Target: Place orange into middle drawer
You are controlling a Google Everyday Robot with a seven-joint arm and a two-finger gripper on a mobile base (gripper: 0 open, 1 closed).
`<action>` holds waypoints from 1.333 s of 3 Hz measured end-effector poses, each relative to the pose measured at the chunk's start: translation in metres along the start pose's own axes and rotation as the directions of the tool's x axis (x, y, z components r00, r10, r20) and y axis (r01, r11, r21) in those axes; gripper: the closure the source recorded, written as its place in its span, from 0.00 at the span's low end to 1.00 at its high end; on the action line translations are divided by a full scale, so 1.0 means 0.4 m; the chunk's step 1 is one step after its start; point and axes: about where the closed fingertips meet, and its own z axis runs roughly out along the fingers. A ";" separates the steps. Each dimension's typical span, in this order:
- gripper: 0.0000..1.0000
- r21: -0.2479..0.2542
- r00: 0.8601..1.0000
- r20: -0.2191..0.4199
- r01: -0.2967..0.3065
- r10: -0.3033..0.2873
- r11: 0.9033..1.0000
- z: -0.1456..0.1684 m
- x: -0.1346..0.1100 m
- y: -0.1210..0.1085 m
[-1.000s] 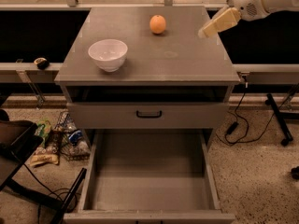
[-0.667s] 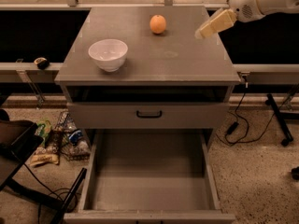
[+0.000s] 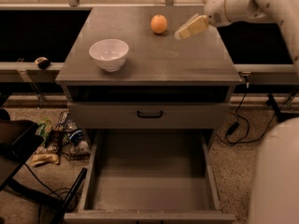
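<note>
Small round orange fruit (image 3: 159, 24) on grey cabinet top (image 3: 154, 62), no long axis; my cream gripper (image 3: 183, 32) just beside, empty; gap: cannot tell.

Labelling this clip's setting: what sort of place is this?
Probably a lab or workshop: grey metal drawer cabinet, loose cables on speckled floor, end effector over its top near the orange.

Under warm, dim light, a grey metal cabinet (image 3: 187, 64) stands at centre on a speckled floor (image 3: 233, 162). At 9 and 3 o'clock, dark recesses (image 3: 37, 36) flank it behind pale rails (image 3: 18, 67). At 8 o'clock, wrappers and bottles (image 3: 60, 141) litter the floor, and black cables (image 3: 232, 127) trail at 4 o'clock. The gripper (image 3: 186, 31) hangs over the cabinet top at 1 o'clock.
</note>
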 end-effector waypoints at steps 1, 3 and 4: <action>0.00 0.091 0.999 0.034 -0.038 0.035 0.995 0.137 0.005 -0.081; 0.00 0.217 0.969 0.089 -0.246 0.232 0.945 0.317 0.062 -0.152; 0.00 0.220 0.953 0.097 -0.303 0.288 0.927 0.372 0.084 -0.150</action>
